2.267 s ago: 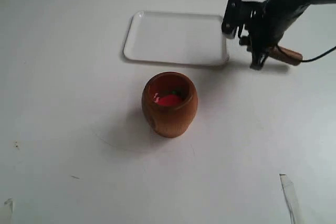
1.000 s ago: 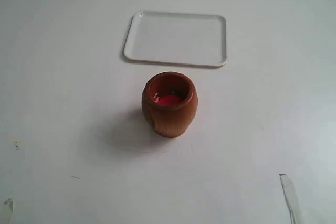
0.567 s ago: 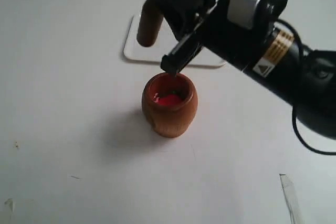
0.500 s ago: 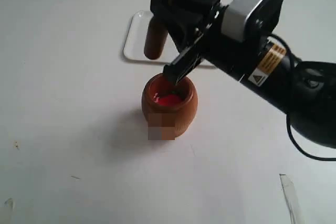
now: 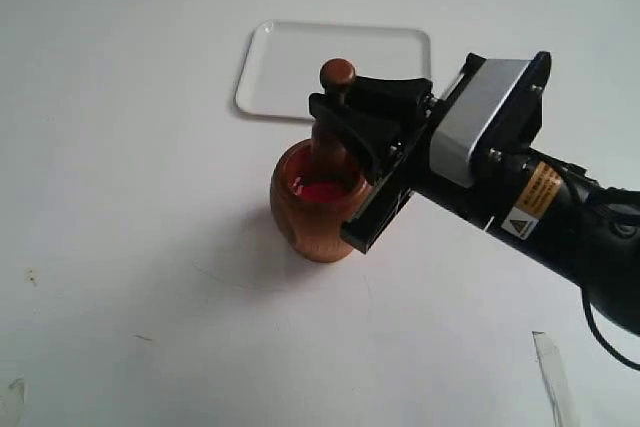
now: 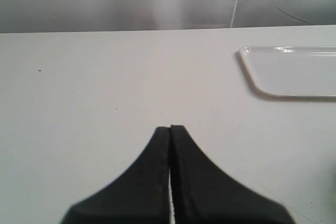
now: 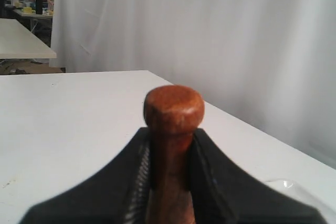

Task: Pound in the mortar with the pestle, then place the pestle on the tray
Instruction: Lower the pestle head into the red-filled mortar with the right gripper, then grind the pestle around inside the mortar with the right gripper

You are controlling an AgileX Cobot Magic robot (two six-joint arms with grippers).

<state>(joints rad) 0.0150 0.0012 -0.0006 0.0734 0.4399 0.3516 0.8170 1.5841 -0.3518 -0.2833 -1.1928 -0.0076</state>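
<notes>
The reddish-brown wooden mortar (image 5: 308, 217) stands mid-table with red stuff inside. The brown pestle (image 5: 333, 117) stands upright in it, thick end down in the mouth, small knob on top. My right gripper (image 5: 345, 122) is shut on the pestle's shaft just under the knob; the right wrist view shows the shaft between the black fingers (image 7: 210, 166). The white tray (image 5: 335, 67) lies flat behind the mortar, bare. My left gripper (image 6: 170, 129) is shut on nothing above bare table, with the tray's corner (image 6: 283, 69) off to one side. It does not show in the exterior view.
The right arm's grey wrist block (image 5: 490, 137) and black body (image 5: 570, 237) hang over the table right of the mortar. A strip of clear tape (image 5: 552, 372) lies near the front right edge. White tabletop spreads to the left and front.
The right arm swung in from the right with the pestle, turned it upright beside the tray, then lowered it so its thick end went into the mortar.
</notes>
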